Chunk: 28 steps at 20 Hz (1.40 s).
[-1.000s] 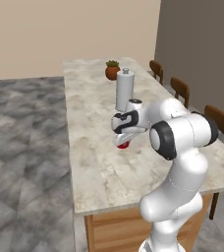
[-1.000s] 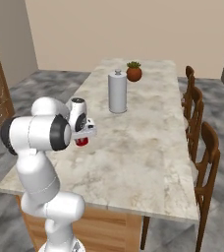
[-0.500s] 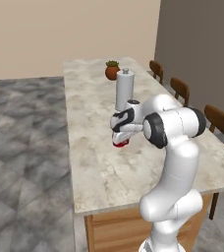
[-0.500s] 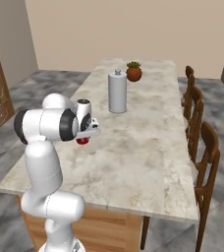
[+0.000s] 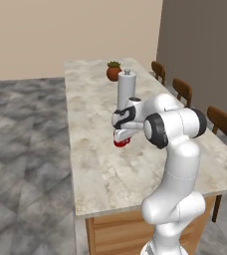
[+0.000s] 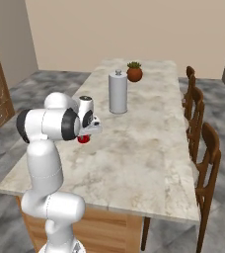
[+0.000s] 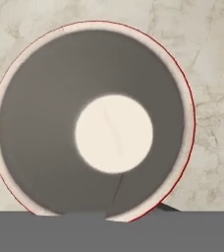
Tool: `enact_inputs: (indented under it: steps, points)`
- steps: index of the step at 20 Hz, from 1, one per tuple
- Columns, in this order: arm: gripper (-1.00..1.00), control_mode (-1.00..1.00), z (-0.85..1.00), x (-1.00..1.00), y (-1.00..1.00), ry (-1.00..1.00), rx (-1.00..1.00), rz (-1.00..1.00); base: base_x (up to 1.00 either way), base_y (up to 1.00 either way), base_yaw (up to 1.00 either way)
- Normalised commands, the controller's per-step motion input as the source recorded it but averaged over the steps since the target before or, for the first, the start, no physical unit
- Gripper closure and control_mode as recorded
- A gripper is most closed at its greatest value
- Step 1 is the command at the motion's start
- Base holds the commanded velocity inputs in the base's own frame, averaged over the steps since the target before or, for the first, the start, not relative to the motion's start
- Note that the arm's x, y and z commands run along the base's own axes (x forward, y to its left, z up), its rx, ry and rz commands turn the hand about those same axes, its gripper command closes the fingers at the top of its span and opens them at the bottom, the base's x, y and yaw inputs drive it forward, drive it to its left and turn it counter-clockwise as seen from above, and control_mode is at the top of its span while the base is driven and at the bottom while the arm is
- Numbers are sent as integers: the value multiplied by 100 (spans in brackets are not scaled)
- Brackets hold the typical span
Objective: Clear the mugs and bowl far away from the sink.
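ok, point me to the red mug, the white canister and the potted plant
red mug (image 5: pixel 120 143), left base view, its red side under the hand
white canister (image 6: pixel 118 94), right base view, mid body
potted plant (image 6: pixel 134 74), right base view, its brown pot

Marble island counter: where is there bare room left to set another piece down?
The marble island counter is bare along the wooden chairs' side and toward its near end. The far end is tighter: tall white cylindrical canister, small potted plant. The glossy red mug sits under the claw.
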Motion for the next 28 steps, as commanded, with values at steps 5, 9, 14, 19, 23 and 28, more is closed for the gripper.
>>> enact_inputs:
  steps: [5,9,14,19,23,28]
  points:
    - [-100,-100,20,-26,0,-17,-5,-2,0,0,0]
    - [-100,-100,12,-9,0,-11,-4,0,0,0,0]
    - [-100,-100,23,-7,0,-1,-1,-5,0,0,0]
    - [-100,-100,99,-40,0,1,0,-17,0,0,0]
    - [-100,-100,88,-40,0,15,0,-16,0,0,0]
    - [-100,-100,45,-75,0,5,0,-16,0,0,0]
